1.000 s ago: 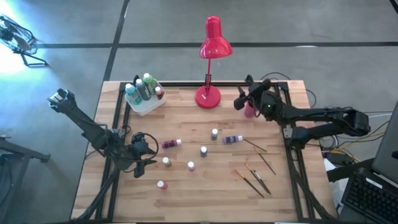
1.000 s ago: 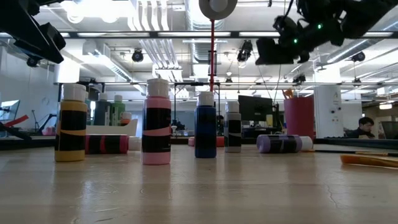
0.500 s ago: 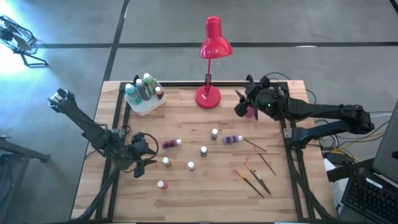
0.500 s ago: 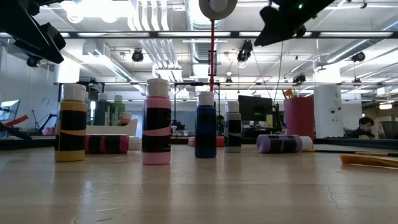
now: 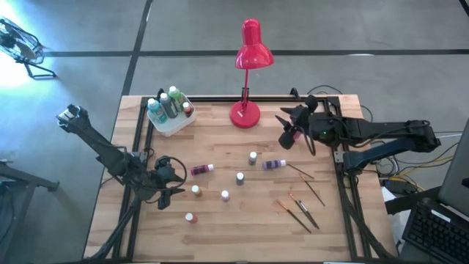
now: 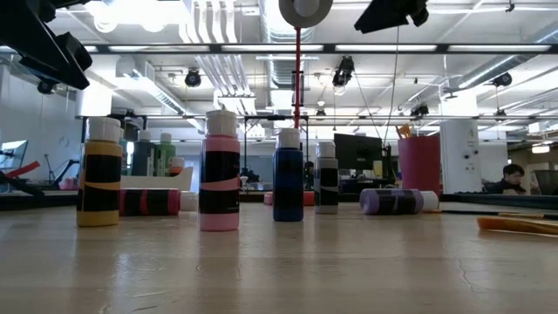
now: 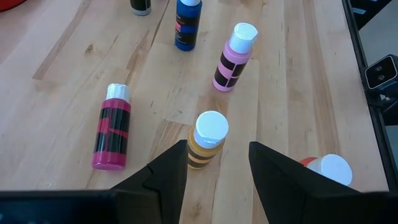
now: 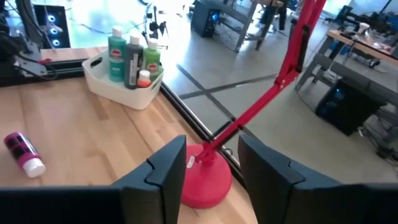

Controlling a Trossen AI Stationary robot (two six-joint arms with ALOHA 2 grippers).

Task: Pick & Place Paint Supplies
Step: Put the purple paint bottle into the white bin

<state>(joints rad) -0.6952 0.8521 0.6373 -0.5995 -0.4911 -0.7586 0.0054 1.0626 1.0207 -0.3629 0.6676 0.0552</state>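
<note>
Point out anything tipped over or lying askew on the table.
Two paint bottles lie on their sides: a magenta bottle near the left gripper and a purple bottle mid-table. The other loose bottles stand upright. Nothing looks spilled.

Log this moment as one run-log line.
left gripper: open, over orange bottle | right gripper: open, empty, by pink cup | brushes: some in pink cup, others on table

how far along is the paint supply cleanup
Early. Done: a few bottles stand in the white bin, some brushes in the pink cup. In hand: nothing; the right gripper hangs open near the red lamp, the left gripper waits open. Left: loose bottles like the magenta bottle and the other brushes.
</note>
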